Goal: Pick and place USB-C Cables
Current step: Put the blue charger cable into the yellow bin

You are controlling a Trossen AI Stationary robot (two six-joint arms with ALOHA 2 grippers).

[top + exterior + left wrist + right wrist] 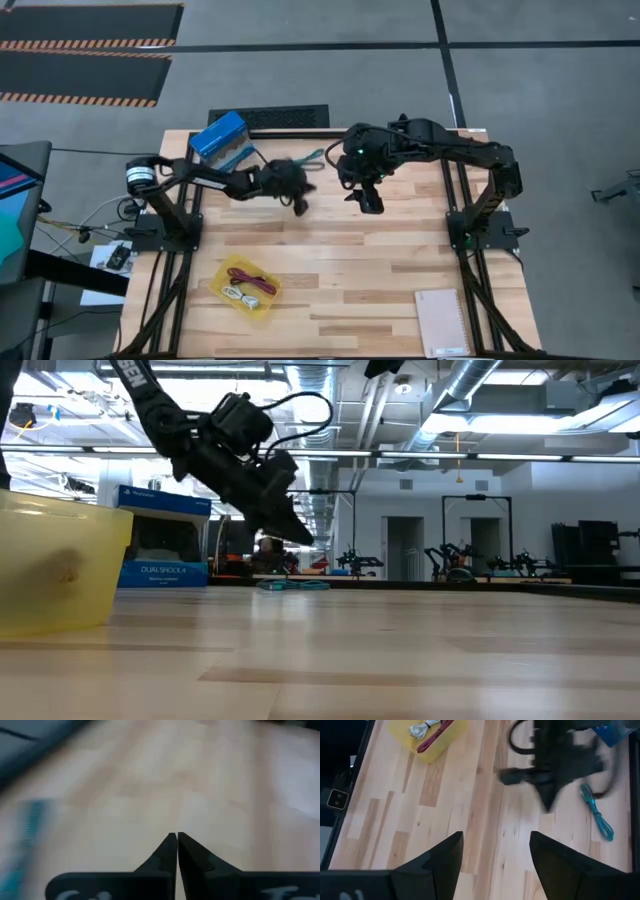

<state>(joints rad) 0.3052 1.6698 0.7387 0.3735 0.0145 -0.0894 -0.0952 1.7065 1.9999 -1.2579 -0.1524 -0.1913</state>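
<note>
Jaws: left gripper (177, 838) clenched empty, right gripper (495, 851) partly open.
Teal cable (598, 816) lies unpicked; yellow tray (454, 736) already holds the red and white, likely the drop-off.

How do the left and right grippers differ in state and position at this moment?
The left gripper has its fingers pressed shut with nothing between them, while the right gripper is partly open. The left gripper sits close to the teal cable near the blue box; the right gripper hangs farther toward the table's middle. Both are empty and above the wooden table.
</note>
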